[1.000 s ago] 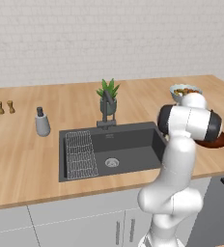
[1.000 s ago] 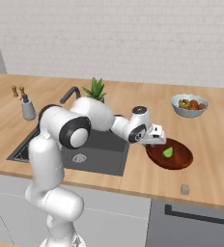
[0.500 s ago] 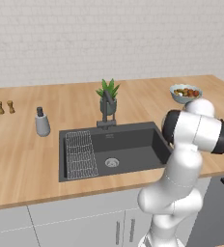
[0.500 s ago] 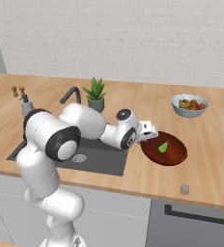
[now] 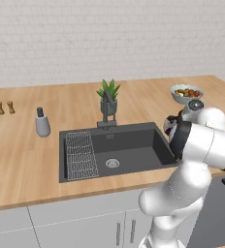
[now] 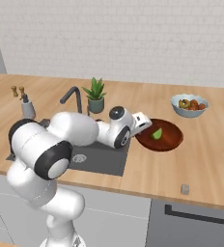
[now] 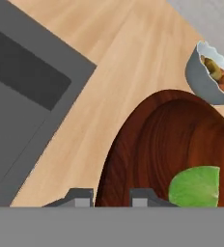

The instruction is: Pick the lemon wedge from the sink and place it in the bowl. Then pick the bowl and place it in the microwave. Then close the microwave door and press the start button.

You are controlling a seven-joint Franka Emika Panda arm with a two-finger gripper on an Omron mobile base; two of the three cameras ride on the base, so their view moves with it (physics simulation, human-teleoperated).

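1. Bowl (image 6: 161,137): round, shallow, glossy reddish-brown, wood-grained inside; held above the wooden counter (image 6: 201,159) just right of the sink (image 5: 115,150). Judged rigid and fairly light, its smooth finish likely slippery; the near rim looks the sensible place to pinch, one finger inside and one outside
2. Lemon wedge (image 7: 195,187): bright green, small, lying inside the bowl, off centre. Judged light and loose; it may slide if the bowl is tipped when lifted
3. Gripper (image 7: 111,198): low at the bowl's sink-side edge, the two dark fingertips (image 7: 80,197) set a narrow gap apart, with the bowl's rim showing in that gap. The fingers grip the rim, and the bowl is held
4. Sink: dark grey basin, wire rack (image 5: 81,155) at its left side, round drain (image 5: 112,163), dark faucet (image 5: 106,109) behind, a potted plant (image 6: 95,95) by the faucet
5. Pale bowl of fruit (image 6: 189,105): farther back on the counter, apart from the brown bowl; not part of the job
6. Stage, as judged: wedge delivered; bowl grasped and lifted; carrying it to the microwave comes next
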